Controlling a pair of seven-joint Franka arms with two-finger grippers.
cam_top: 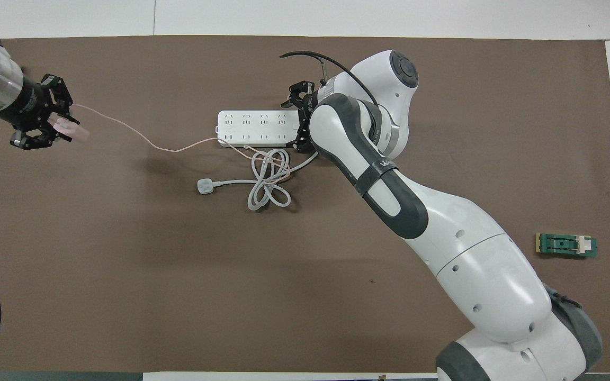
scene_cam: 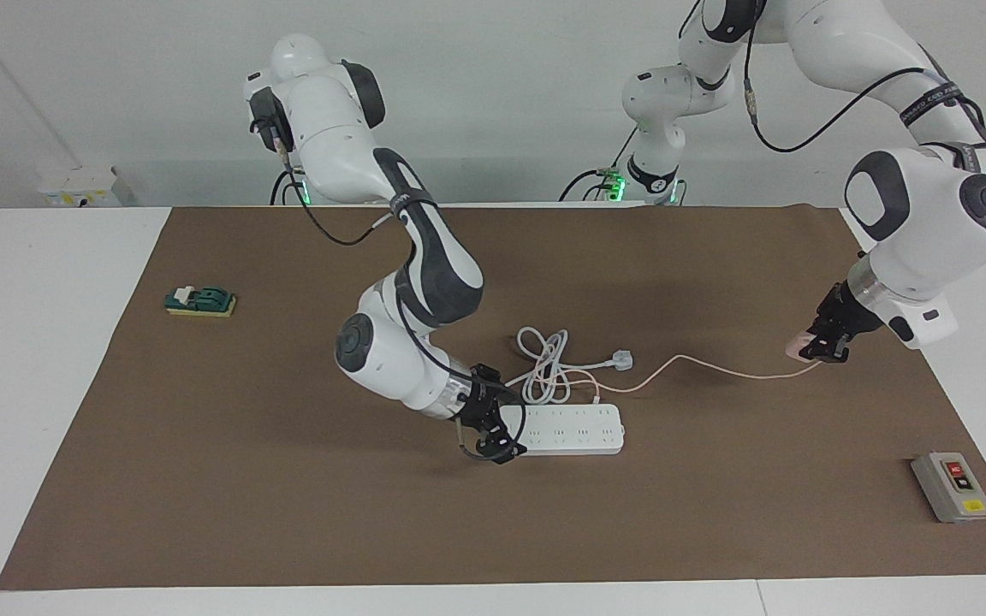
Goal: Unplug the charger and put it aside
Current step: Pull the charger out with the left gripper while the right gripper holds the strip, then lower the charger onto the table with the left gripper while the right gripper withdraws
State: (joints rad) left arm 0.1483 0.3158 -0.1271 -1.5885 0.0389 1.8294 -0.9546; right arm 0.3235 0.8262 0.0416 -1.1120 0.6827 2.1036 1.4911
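The charger (scene_cam: 798, 346), a small pale pink cube-shaped adapter, is out of the socket and pinched in the closed fingers of the left gripper (scene_cam: 816, 349), well above the brown mat (scene_cam: 288, 513) near its edge at the left arm's end, its thin pink cable (scene_cam: 715, 366) trailing back across the mat to the coiled thick white cord (scene_cam: 544, 364). The right gripper (scene_cam: 493, 436) is open above the end of the long white multi-socket power strip (scene_cam: 574, 428) in the middle of the mat. A white three-pin plug (scene_cam: 622, 358) lies unplugged just beside the coil, a grey switch box with a red button (scene_cam: 952, 486) sits at the mat's corner farthest from the robots at the left arm's end, and a green clip block (scene_cam: 200, 301) lies near the edge at the right arm's end.
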